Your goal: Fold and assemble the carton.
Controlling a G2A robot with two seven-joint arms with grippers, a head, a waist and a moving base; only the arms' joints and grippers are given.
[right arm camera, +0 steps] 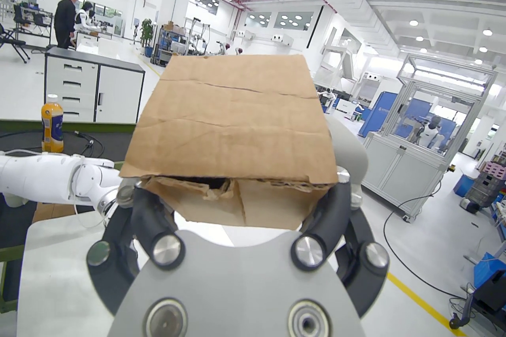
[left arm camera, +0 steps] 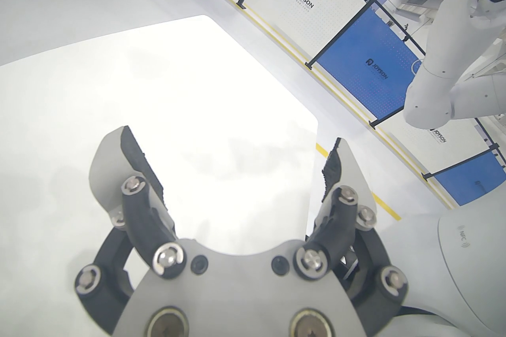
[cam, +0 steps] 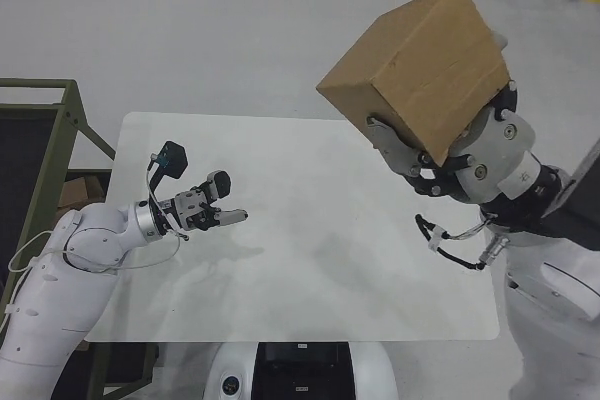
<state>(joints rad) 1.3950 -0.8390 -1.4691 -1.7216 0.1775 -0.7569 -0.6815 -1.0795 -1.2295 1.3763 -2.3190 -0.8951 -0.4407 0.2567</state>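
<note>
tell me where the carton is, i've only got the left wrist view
observer: the carton is off the table, held up in the right gripper above the far right corner
operator: is it folded yet
observer: it's box-shaped, and the end flaps facing the right wrist are folded in, with a small gap
operator: and my gripper
observer: the left gripper hovers over the table's left side, well apart from the carton

White arms, silver screwed plates, black-padded jaws.
</note>
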